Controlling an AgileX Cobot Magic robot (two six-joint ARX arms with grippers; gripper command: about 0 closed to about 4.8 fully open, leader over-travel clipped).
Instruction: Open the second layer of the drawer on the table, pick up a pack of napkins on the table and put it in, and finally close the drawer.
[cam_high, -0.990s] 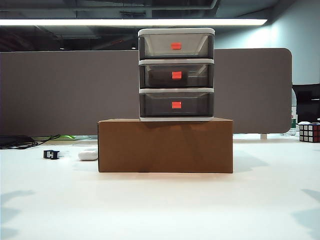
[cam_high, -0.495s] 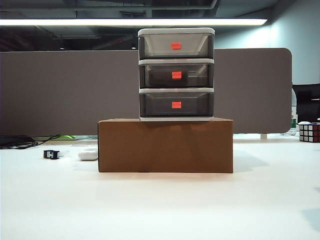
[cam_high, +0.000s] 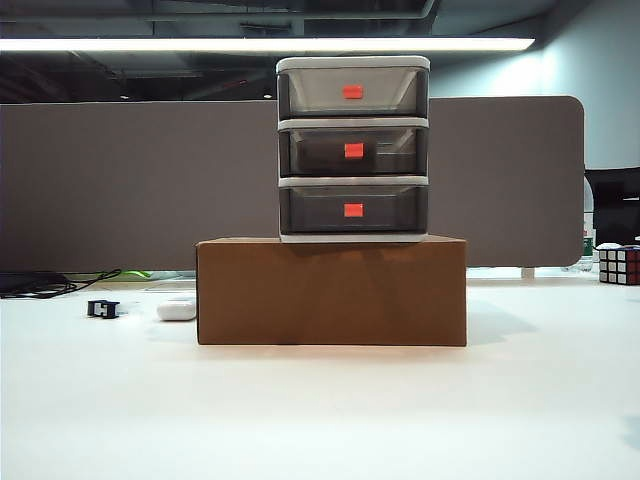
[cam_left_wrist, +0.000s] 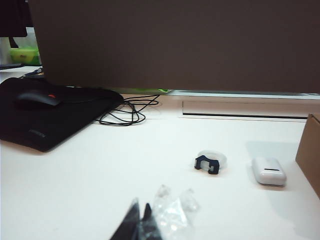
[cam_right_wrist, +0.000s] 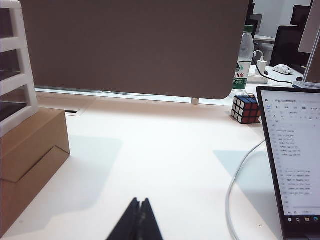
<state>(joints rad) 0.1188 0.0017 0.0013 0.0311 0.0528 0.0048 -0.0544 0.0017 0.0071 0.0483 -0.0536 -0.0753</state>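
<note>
The drawer (cam_high: 352, 148) stands on a brown cardboard box (cam_high: 330, 290) mid-table, all three tiers shut. The second layer (cam_high: 352, 152) is the middle one, with its orange-red handle (cam_high: 353, 150) facing front. No pack of napkins is in any view. Neither gripper appears in the exterior view. My left gripper (cam_left_wrist: 140, 205) is shut low over the table (cam_high: 320, 410), left of the box, with a scrap of crinkled clear film (cam_left_wrist: 172, 210) beside its tips. My right gripper (cam_right_wrist: 140, 201) is shut and empty, right of the box (cam_right_wrist: 30, 160) and the drawer's white frame (cam_right_wrist: 15, 65).
Left of the box lie a small white rounded case (cam_left_wrist: 268, 171) and a black clip (cam_left_wrist: 207, 164). A mouse (cam_left_wrist: 37, 97), its black pad and a cable (cam_left_wrist: 125, 112) sit at far left. At the right are a puzzle cube (cam_right_wrist: 246, 109), a bottle (cam_right_wrist: 243, 57), a laptop (cam_right_wrist: 295, 160) and a white cable (cam_right_wrist: 235, 185).
The arm shadows on the table's front corners have slid outward and almost left the exterior view. The drawer and the box have not moved.
</note>
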